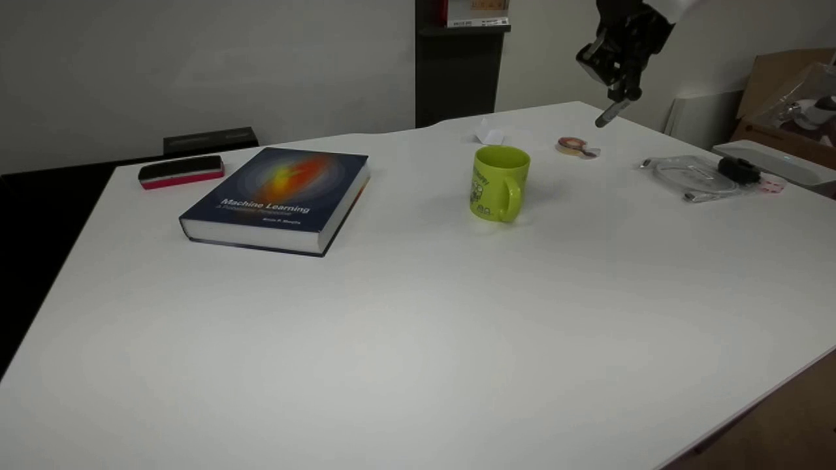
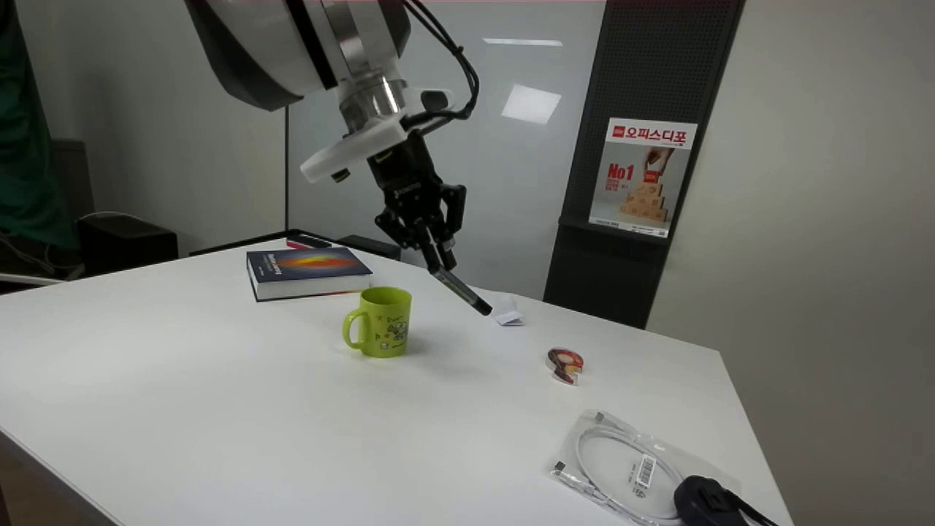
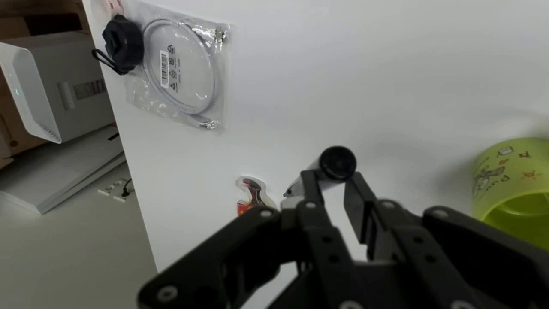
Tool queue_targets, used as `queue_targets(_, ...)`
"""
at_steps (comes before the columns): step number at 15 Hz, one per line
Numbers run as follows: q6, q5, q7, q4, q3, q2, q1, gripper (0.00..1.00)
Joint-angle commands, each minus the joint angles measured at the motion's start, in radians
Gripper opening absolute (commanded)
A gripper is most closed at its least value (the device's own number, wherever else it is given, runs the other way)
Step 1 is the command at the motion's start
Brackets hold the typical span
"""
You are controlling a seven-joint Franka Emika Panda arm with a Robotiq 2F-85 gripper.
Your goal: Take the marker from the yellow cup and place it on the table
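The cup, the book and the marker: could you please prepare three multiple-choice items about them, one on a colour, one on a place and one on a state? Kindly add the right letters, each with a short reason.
1. Which colour is the cup?
A. red
B. yellow-green
C. white

2. In an exterior view, where does the book lie?
A. to the right of the cup
B. on top of the cup
C. to the left of the cup

3. What is the state of the marker?
A. held by the tool, above the table
B. standing in the cup
C. lying on the table

Right letters:
1. B, as its yellow-green side shows in both exterior views.
2. C, as the book lies on the picture's left side, apart from the cup.
3. A, as it sticks out from the tool at a slant in both exterior views.
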Motion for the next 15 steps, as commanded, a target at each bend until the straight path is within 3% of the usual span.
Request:
queue_targets(1, 0.096, 0.059, -0.037, -0.036, 0.008, 0.021, -0.035, 0.05)
queue_targets(5, 0.378, 0.297, -0.279, -0.095, 0.036, 0.036, -0.090, 0.05)
queue_targets(7, 0.488, 0.477, -0.462, -0.125, 0.098, 0.047, -0.144, 0.05)
queue_targets(12, 0.532, 0.818, -0.859, -0.121, 0.483, 0.104, -0.481, 0.05)
queue_targets(15, 0.507, 0.927, -1.013, -0.106, 0.631, 0.129, -0.641, 0.05)
